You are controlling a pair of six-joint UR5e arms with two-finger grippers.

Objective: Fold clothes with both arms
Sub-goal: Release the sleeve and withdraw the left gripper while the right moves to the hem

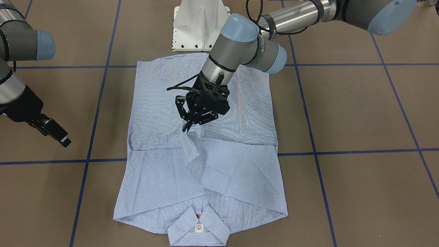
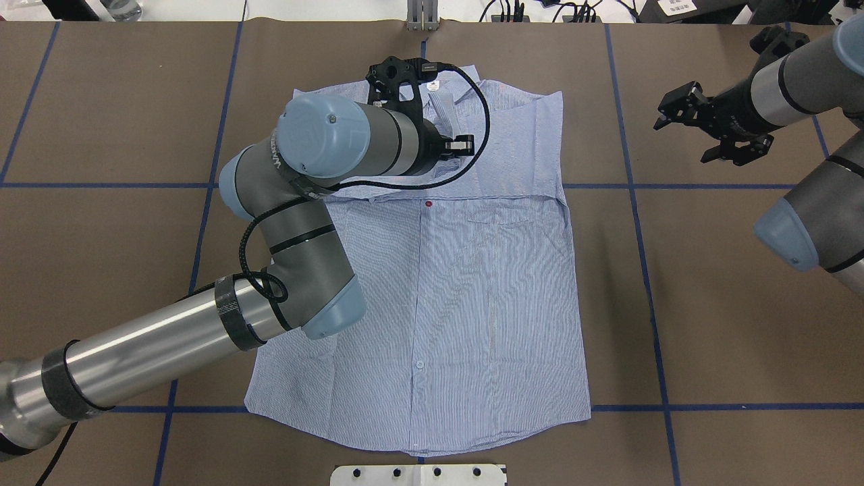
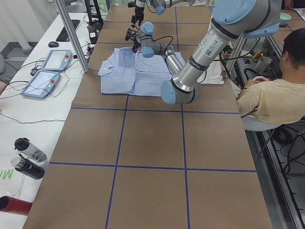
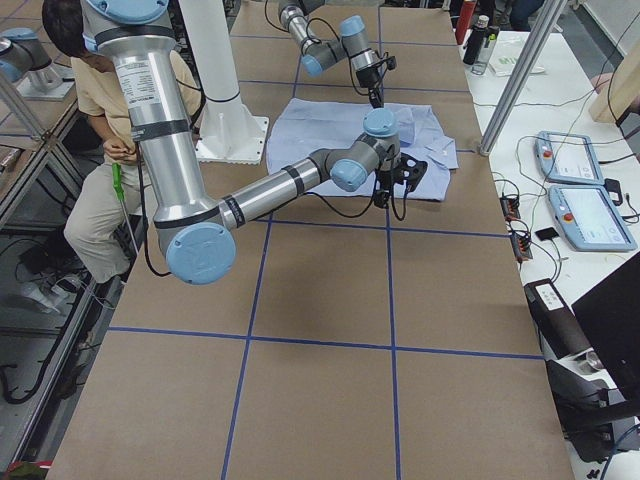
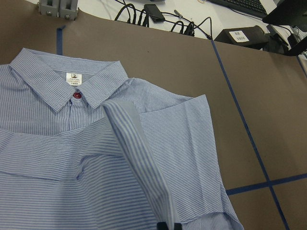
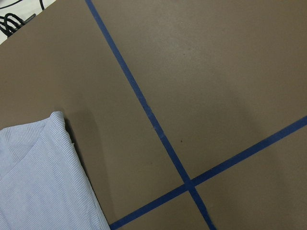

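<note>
Brown bench (image 2: 709, 304), gridded with blue tape (image 2: 648, 270). Shirt (image 2: 486, 304) lies flat on it, front up, roughly centred before the white pedestal (image 1: 200, 24).

Long axis runs straight out from the robot: hem just beside the pedestal, collar (image 1: 181, 228) pointing away, toward the bench's far side. White neck label (image 1: 198, 227) and red top button (image 1: 198, 215) show at the collar. Sleeves are folded in across the chest, making a crosswise band below the collar.

Left gripper (image 1: 187, 128) sits over the shirt's midline, jaws pinched on a sleeve cuff (image 1: 189, 147). The cuff is raised off the cloth and slants back down toward the collar.

Right gripper (image 2: 683, 140) hangs over bare bench, well apart from the shirt's right edge, jaws spread, holding nothing.
</note>
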